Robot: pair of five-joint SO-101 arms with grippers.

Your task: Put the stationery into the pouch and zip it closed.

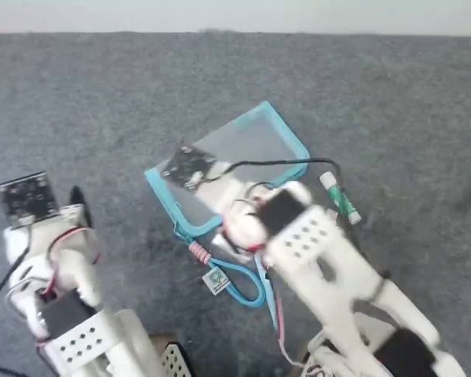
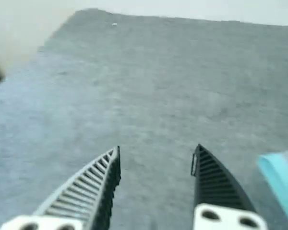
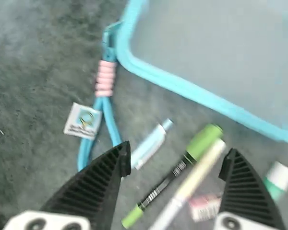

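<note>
Beside the pouch [image 3: 221,48], the right jaws hang spread over the pens [image 3: 201,141]; best to centre them on one pen before closing. Left jaws gape too.

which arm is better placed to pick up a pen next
Right. The right tool hangs open over the green pen and the pale pen, beside the pouch. The left tool is open over bare carpet, away from the pens.
</note>
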